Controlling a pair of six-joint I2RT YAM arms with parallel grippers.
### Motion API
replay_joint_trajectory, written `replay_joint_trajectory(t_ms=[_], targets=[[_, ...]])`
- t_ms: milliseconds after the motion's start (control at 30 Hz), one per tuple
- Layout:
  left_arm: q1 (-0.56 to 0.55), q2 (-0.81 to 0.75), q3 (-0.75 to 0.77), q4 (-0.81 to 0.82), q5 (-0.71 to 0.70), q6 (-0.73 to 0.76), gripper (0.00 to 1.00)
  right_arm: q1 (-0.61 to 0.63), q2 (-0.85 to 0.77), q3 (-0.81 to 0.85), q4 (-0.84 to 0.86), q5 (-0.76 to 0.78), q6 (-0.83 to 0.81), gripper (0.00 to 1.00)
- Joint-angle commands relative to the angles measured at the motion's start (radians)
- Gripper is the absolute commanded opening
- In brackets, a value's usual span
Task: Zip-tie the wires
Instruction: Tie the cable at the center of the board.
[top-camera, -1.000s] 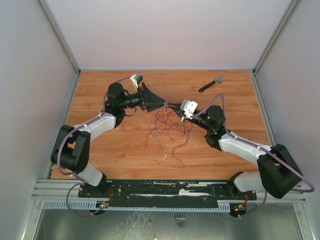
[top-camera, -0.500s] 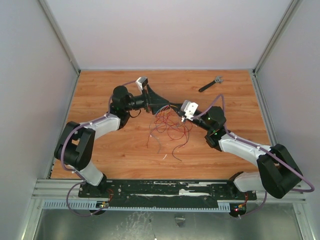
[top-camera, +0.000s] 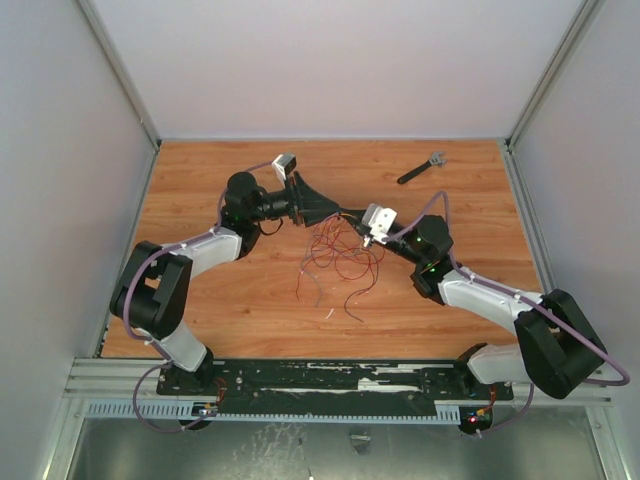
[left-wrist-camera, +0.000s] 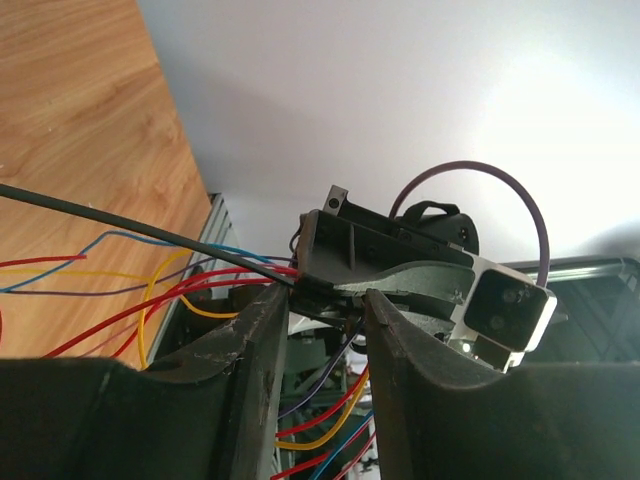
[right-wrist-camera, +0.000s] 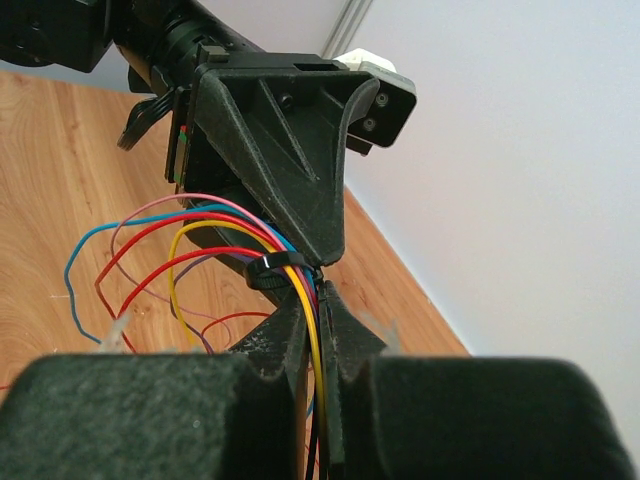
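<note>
From above, the loose tangle of thin, mostly red wires (top-camera: 340, 255) lies mid-table, just below where the two arms meet. The strands there are too fine to sort. Only the left wrist view shows the thin black plastic zip tie (left-wrist-camera: 150, 236) as a straight strip slanting in to the fingertips. Only the right wrist view shows its band looped round red, yellow and blue strands.

The wood-grain tabletop (top-camera: 250, 320) is boxed in by plain white walls (top-camera: 330, 70). A short black tool with a grey head (top-camera: 420, 168) lies near the far right corner.

The right gripper (right-wrist-camera: 318, 300) is pinched tight on the wires just beside the loop. The left gripper (left-wrist-camera: 325, 300) has its jaws partly apart, tips right at the loop. Whether it grips the strip I cannot tell.
</note>
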Motion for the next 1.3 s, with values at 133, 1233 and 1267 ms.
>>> replay_joint_trajectory(t_ms=[133, 1233, 1267], targets=[[-0.008, 0.032, 0.034, 0.012, -0.005, 0.027, 0.45, 0.02, -0.041, -0.016, 0.034, -0.057, 0.001, 0.01], [-0.008, -0.077, 0.18, -0.276, -0.073, 0.362, 0.0, 0.034, -0.008, -0.009, -0.112, 0.009, -0.004, 0.04], [-0.008, -0.084, 0.18, -0.27, -0.073, 0.365, 0.0, 0.034, -0.002, -0.005, -0.118, 0.009, 0.001, 0.05]])
